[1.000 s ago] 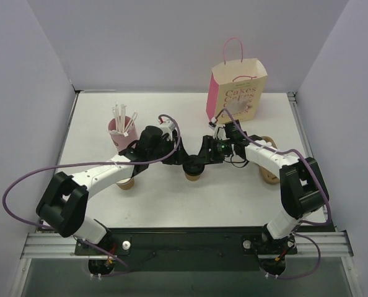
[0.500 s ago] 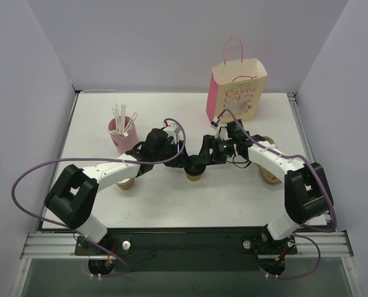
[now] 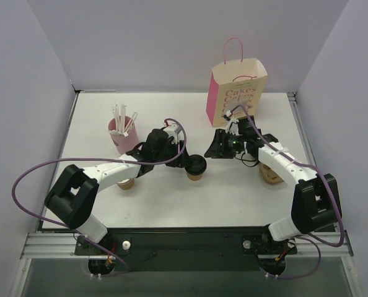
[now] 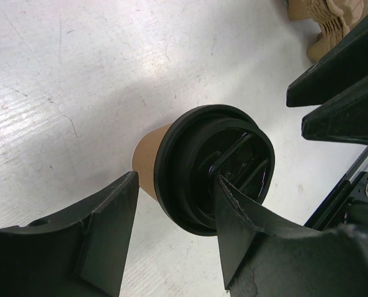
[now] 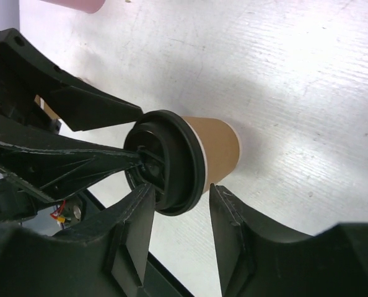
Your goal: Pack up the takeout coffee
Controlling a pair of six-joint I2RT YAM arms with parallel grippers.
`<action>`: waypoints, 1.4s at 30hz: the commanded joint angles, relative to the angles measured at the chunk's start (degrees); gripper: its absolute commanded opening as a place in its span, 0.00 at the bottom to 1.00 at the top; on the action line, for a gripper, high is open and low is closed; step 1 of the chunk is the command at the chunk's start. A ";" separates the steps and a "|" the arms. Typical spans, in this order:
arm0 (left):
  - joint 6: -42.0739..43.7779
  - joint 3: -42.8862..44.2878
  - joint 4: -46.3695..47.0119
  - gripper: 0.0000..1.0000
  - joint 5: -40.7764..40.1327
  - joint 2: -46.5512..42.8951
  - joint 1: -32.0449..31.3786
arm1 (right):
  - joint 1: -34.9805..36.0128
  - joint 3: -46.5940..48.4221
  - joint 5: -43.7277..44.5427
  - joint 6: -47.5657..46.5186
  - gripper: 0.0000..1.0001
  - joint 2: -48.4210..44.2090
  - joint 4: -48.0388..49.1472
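Observation:
The takeout coffee [image 3: 196, 167], a brown kraft cup with a black lid, stands upright mid-table. It also shows in the left wrist view [image 4: 190, 161] and the right wrist view [image 5: 216, 148]. My left gripper [image 3: 185, 159] is open at the cup's left side. It straddles the lid's near edge [image 4: 175, 185], with one fingertip [image 4: 233, 210] over the lid top and the other beside the cup. My right gripper [image 3: 216, 147] is open and empty, a little up and right of the cup, with the lid's rim just beyond its fingertips [image 5: 181, 192].
A kraft and pink paper bag [image 3: 236, 93] printed "Cakes" stands open at the back right. A pink cup of white straws [image 3: 122, 133] stands at the left. A lidless brown cup [image 3: 125, 183] sits under the left arm. Tan paper items [image 3: 271, 174] lie under the right arm.
My right gripper has drawn back from over the cup to the upper right. My left gripper has come down a little at the lid. The cup has stayed put.

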 commanded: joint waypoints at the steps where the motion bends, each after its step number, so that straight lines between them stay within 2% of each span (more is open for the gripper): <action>1: 2.66 -1.75 -2.59 0.60 -2.40 0.71 -0.04 | -0.44 1.34 1.42 0.06 0.39 0.30 -1.94; 9: 2.58 -2.02 -2.41 0.60 -2.49 0.98 -0.04 | 0.26 0.11 2.03 0.85 0.39 2.06 -1.41; 20: 1.35 -4.82 -0.13 0.60 -2.75 1.24 -0.21 | 4.13 -4.10 7.47 3.05 0.34 4.08 -0.53; 24: 1.08 -5.97 -0.03 0.60 -3.54 1.33 -0.39 | 4.74 -7.35 12.04 2.97 0.34 4.08 -0.10; 35: 0.11 -10.01 2.16 0.60 -5.04 1.85 -0.48 | 5.36 -17.81 15.83 4.20 0.32 2.06 6.41; 42: 0.55 -6.16 -1.17 0.60 -4.25 -0.43 -0.13 | 5.27 -9.22 12.58 3.58 0.35 -1.80 1.07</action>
